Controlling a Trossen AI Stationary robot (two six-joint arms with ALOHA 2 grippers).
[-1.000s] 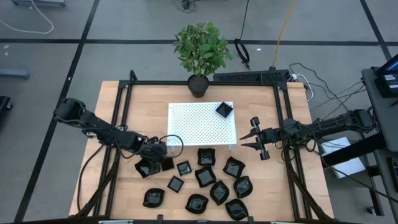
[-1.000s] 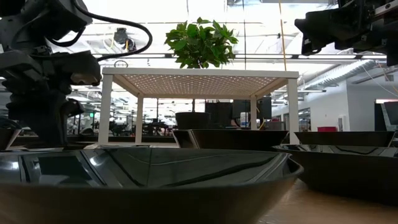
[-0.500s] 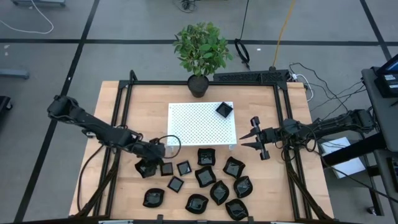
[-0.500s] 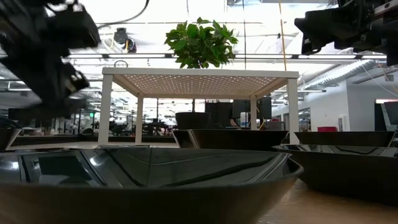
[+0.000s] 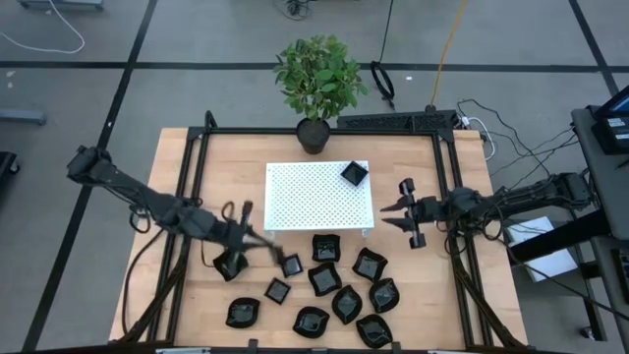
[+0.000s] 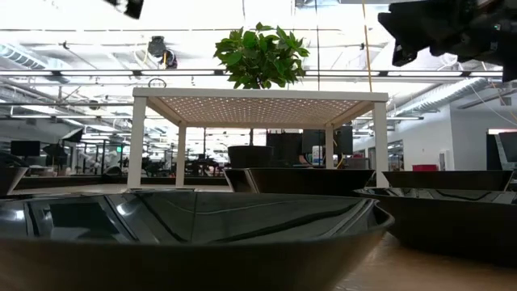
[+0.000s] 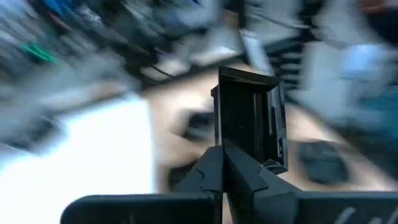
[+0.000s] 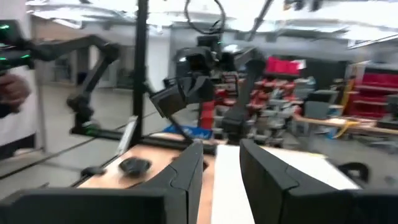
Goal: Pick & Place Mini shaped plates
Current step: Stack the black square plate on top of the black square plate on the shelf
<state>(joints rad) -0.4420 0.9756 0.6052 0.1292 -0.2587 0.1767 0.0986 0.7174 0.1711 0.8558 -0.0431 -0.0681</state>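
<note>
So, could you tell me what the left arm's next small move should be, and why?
Probably swing over the platform and lower onto a bare spot. The left gripper is shut on a square plate, held in the air, and another plate already sits at the platform's far right corner. The right gripper waits, open, beside the platform.

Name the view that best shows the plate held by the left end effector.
The left wrist view: the square black plate stands large, pinched at its edge. The right wrist view shows it farther off. The high view blurs it; the low view misses it.
</note>
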